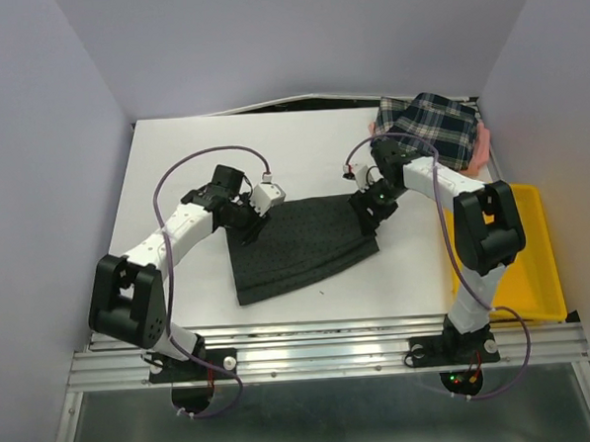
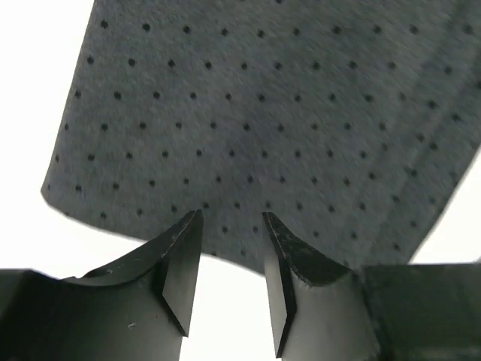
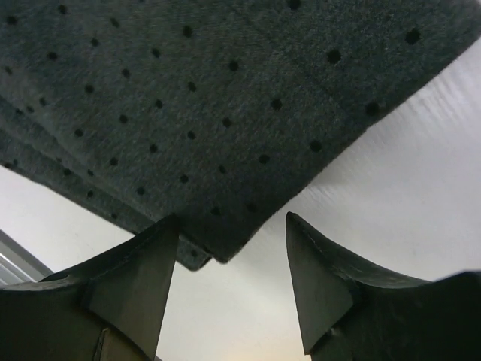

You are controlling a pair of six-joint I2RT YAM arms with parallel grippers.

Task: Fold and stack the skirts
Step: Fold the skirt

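The charcoal dotted skirt [image 1: 296, 246] lies flat in the middle of the white table [image 1: 173, 168]. My left gripper [image 1: 248, 223] is open at the skirt's upper left corner; in the left wrist view the cloth's edge [image 2: 255, 128] lies just past the fingertips. My right gripper [image 1: 366, 215] is open near the skirt's lower right corner; in the right wrist view a corner of the skirt [image 3: 210, 135] points into the gap between the fingers. The plaid skirt [image 1: 433, 125] lies folded at the back right on top of the pink skirt [image 1: 483, 147], of which only an edge shows.
A yellow plastic tray [image 1: 525, 268] stands at the table's right edge beside the right arm. Grey walls close in the table on the left, back and right. A metal rail [image 1: 332, 353] runs along the near edge.
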